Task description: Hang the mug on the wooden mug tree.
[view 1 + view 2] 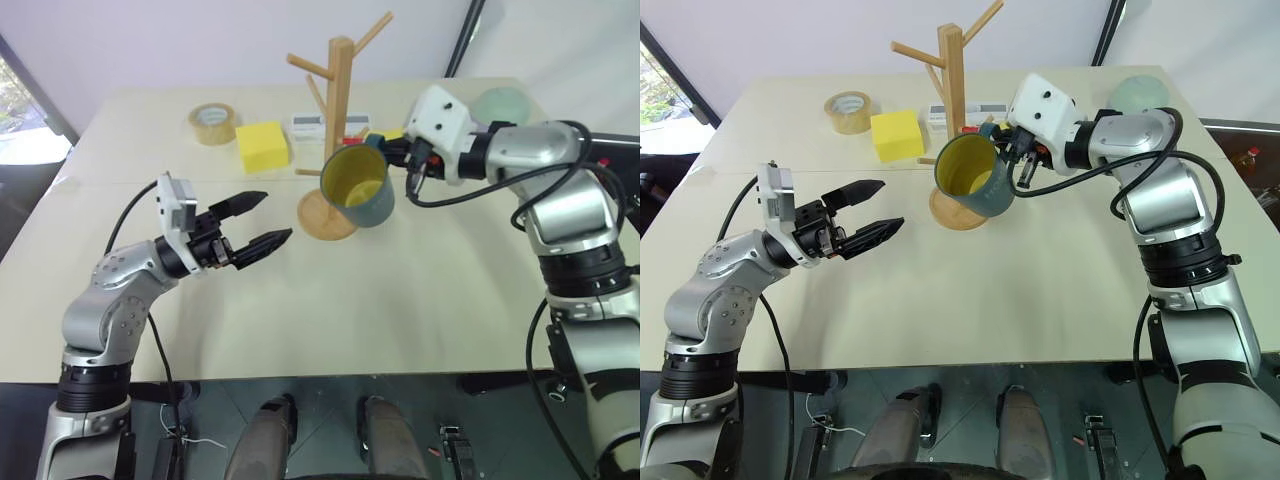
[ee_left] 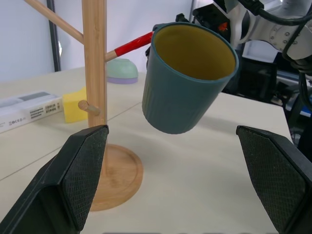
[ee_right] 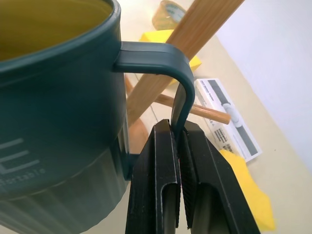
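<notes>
The teal-blue mug (image 1: 360, 190) with its yellow inside hangs in the air, tilted with its mouth toward me, just right of the wooden mug tree (image 1: 340, 100). My right gripper (image 3: 179, 146) is shut on the mug's loop handle (image 3: 181, 92). One peg (image 3: 204, 113) of the tree passes close behind the handle. The tree's round base (image 1: 322, 215) stands on the table under the mug. Left of the tree, my left gripper (image 1: 262, 222) hovers open above the table with nothing between its fingers, pointing at the mug (image 2: 187, 80).
Behind the tree lie a roll of tape (image 1: 212, 123), a yellow block (image 1: 262, 145) and a white box (image 1: 325, 125). A mint-green and lilac dome bowl (image 1: 500, 103) sits at the back right. The beige table (image 1: 400, 310) stretches bare toward me.
</notes>
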You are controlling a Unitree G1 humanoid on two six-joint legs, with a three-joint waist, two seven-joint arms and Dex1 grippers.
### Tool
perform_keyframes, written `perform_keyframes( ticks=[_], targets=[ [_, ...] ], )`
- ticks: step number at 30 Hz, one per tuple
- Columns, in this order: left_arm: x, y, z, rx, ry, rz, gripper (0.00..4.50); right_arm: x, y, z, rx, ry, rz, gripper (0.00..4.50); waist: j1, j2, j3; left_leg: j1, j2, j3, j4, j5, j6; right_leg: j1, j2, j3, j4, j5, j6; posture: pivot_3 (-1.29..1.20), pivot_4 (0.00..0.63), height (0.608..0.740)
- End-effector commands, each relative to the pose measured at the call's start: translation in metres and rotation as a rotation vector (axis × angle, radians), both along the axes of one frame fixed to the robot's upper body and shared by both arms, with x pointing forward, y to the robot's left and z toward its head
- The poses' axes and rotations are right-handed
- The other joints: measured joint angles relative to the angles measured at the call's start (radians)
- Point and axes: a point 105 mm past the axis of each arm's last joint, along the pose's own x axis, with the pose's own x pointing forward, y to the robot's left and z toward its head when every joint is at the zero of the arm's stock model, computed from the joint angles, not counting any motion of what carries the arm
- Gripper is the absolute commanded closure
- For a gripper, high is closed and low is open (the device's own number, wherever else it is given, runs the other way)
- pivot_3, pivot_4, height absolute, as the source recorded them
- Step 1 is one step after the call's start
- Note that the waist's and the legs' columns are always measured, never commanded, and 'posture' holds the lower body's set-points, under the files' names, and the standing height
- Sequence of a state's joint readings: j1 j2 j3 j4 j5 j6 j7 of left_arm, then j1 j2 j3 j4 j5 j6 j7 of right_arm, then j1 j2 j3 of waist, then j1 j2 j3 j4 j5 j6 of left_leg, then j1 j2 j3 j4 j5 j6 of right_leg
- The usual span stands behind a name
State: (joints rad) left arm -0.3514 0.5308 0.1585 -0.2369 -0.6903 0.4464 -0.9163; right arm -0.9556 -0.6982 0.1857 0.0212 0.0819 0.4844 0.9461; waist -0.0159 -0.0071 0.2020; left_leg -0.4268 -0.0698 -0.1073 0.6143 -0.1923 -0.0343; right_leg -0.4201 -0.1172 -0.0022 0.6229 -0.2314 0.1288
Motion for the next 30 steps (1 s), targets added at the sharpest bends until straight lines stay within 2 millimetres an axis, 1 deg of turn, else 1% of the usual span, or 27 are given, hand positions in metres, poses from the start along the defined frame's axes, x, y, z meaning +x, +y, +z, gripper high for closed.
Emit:
perform_keyframes(
  ticks=[1,14,22,25,27,30],
  targets=[
    [-0.003,-0.002,0.011,-0.016,-0.042,-0.020,0.00,-0.002,0.002,0.021,0.029,-0.071,-0.035,4.45,0.001,0.000,0.000,0.000,0.000,0.000,0.000,0.000,0.000,0.000,0.000,0.000,0.001,0.000,0.000,0.00,0.150,0.740],
    [-0.003,-0.002,0.011,-0.020,-0.043,-0.018,0.00,0.008,0.008,0.024,0.049,-0.051,-0.106,4.45,0.000,0.000,0.000,0.000,0.000,0.000,0.001,0.002,-0.002,-0.003,0.000,0.001,0.007,0.000,0.000,0.00,0.150,0.740],
    [-0.003,-0.002,0.011,-0.021,-0.046,-0.015,0.00,0.007,0.016,0.018,0.019,-0.032,-0.080,4.45,0.000,0.000,0.000,0.000,0.000,0.000,0.001,0.002,-0.002,-0.003,0.000,0.001,0.007,0.000,0.000,0.00,0.150,0.740],
    [-0.003,-0.003,0.011,-0.021,-0.047,-0.014,0.00,0.006,0.016,0.017,0.016,-0.030,-0.079,3.57,0.000,0.000,0.000,0.000,0.000,0.000,0.001,0.002,-0.002,-0.003,0.000,0.001,0.007,0.000,0.000,0.00,0.150,0.740],
    [-0.003,-0.002,0.012,-0.024,-0.047,-0.010,0.00,0.005,0.013,0.019,0.012,-0.045,-0.083,2.63,0.000,0.000,0.000,0.000,0.000,0.000,0.001,0.002,-0.003,-0.003,0.000,0.001,0.007,0.000,0.000,0.00,0.150,0.740],
    [-0.003,-0.002,0.012,-0.026,-0.046,-0.006,0.00,0.003,0.006,0.022,0.010,-0.056,-0.089,2.63,0.000,0.000,0.000,0.000,0.000,0.000,0.001,0.002,-0.003,-0.003,0.000,0.001,0.007,0.000,0.000,0.00,0.150,0.740]
  ],
)
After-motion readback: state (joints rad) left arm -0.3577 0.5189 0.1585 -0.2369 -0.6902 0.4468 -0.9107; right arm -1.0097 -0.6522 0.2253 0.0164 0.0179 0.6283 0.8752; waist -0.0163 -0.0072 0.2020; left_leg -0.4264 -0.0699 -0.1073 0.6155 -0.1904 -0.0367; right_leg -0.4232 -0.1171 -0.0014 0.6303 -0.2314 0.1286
